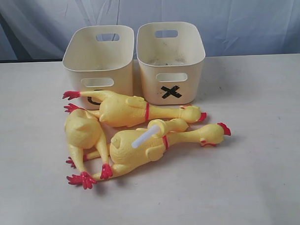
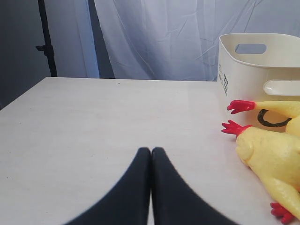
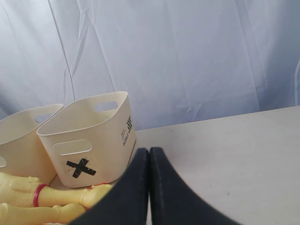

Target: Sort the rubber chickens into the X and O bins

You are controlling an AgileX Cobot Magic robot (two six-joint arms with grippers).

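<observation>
The rubber chickens (image 1: pixel 122 143) are found heaped on the counter (image 1: pixel 250 163), just near of the two bins, and none is seen inside either bin. The O bin (image 1: pixel 89 70) is set on the left and the X bin (image 1: pixel 188 66) on the right, side by side and almost touching. A far long chicken (image 1: pixel 135 109) is laid against the O bin's near wall, so that the O mark is partly hidden by its leg. A near long chicken (image 1: pixel 190 138), with a white tube (image 1: pixel 145 137) resting on it, is pressed against a short chicken (image 1: pixel 84 132) at the left.

The left fingers (image 2: pixel 136 187) and the right fingers (image 3: pixel 161 187) are both closed and nothing is gripped; neither arm is shown in the exterior view.

Several slips can be expected. Because the bodies are touching and overlapped, a neighbour could be dragged along when one is lifted. The O bin could be shoved back if the far chicken is pushed rather than pinched. Soft rubber could be squeezed out of a shallow grip. With the bins so close, a long chicken could be dropped across both rims or into the wrong one.
</observation>
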